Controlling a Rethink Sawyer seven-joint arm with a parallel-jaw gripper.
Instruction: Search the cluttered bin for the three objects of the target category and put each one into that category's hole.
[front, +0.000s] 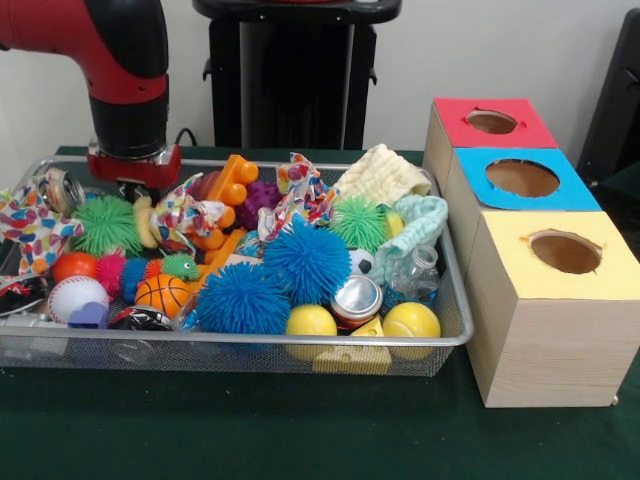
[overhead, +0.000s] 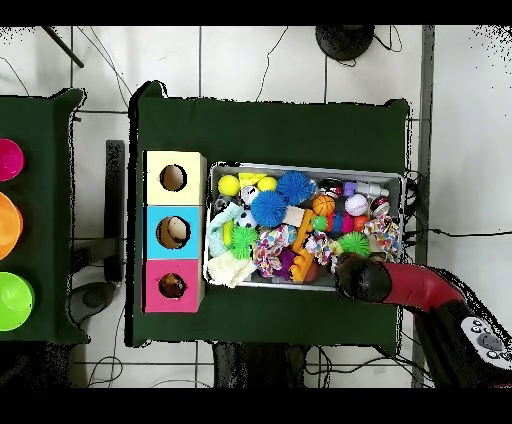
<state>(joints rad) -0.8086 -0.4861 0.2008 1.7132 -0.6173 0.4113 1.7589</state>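
Bin (front: 455, 335) work looks barely begun, by my judgement: the wire tray sits on the green counter (front: 250, 430) packed with spiky balls, smooth balls, cans and cloths, just beside three wooden boxes. Whether anything lies inside the yellow-topped box (front: 553, 300), the blue-topped box (front: 520, 180) or the red-topped box (front: 490, 122) cannot be told from here. The gripper (front: 133, 185) hangs low over the tray's far corner, close above a green spiky ball (front: 105, 224) and a patterned cloth (front: 185, 215). Its fingers are hidden by the arm's wrist and the clutter, so I cannot tell how wide they stand or whether they hold anything.
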